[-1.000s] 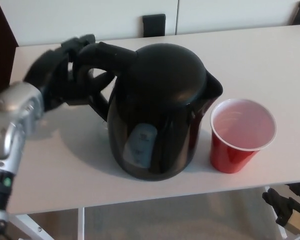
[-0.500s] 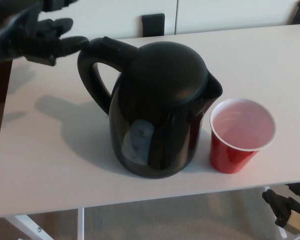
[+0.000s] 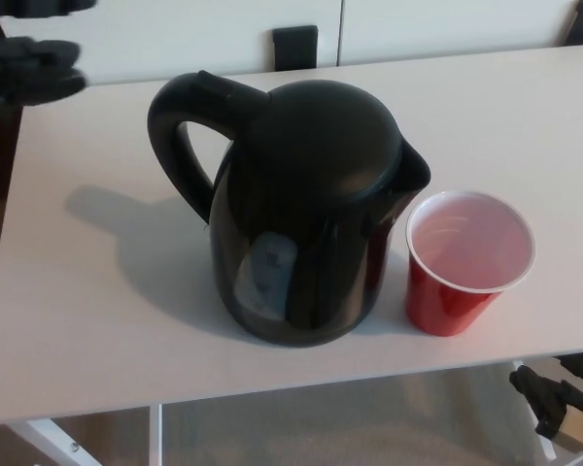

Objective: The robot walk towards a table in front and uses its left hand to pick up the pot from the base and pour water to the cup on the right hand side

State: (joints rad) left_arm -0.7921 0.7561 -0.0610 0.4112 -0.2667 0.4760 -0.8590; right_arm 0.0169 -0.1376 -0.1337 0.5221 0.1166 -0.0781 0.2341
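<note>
The black pot [image 3: 306, 214] stands upright on the white tabletop [image 3: 97, 291], its handle toward the far left, its spout toward the red cup [image 3: 466, 262]. The cup stands just beside the pot on the spout side, upright, apart from it. The left robot hand [image 3: 24, 68] hovers well away from the pot's handle, past the tabletop's far left corner, fingers spread and holding nothing. The right robot hand [image 3: 564, 413] hangs below the tabletop edge, to the lower right of the cup; whether it is open cannot be told.

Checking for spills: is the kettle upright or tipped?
Upright. The kettle stands flat on the table, lid on top, spout facing the red cup beside it.
</note>
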